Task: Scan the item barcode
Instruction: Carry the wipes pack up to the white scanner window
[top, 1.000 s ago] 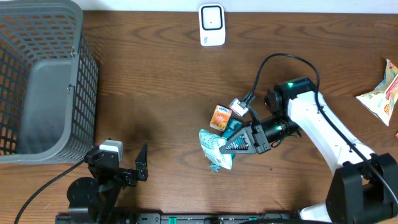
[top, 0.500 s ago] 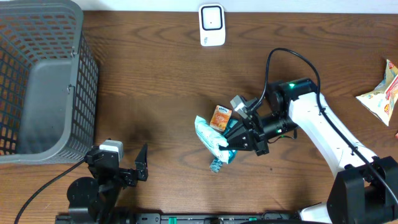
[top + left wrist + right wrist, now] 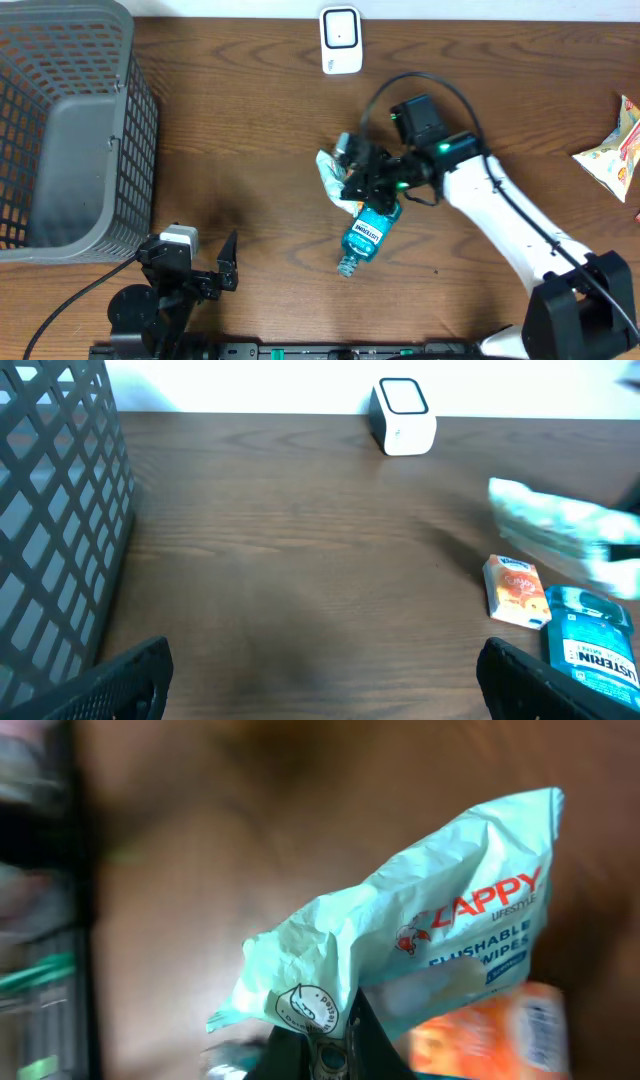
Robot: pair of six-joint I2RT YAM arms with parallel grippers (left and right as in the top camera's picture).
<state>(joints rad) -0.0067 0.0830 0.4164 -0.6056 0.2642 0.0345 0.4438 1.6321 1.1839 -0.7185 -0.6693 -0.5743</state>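
Pale green crinkled plastic pack of flushable wipes [image 3: 430, 950]: pinched at its lower edge by the clenched right gripper [image 3: 318, 1045], held off the brown wooden tabletop [image 3: 250, 130], in front of the white box-shaped scanner [image 3: 340, 40]. Teal mouthwash bottle [image 3: 368, 232]: lying flat, farther from the scanner. Left gripper [image 3: 325, 680]: released, empty, well off to the scanner's front-left.

A dark brown wood-grain surface [image 3: 250, 130] is filling almost the whole overhead view, its grain running lengthwise from left to right. Along the far edge a plain pale wall [image 3: 200, 8] is showing as a thin strip. In the left wrist view the wall is rising as a white band behind that edge. Soft, even light is falling on the wood, leaving a faint sheen and one blurred darker patch toward the front left.
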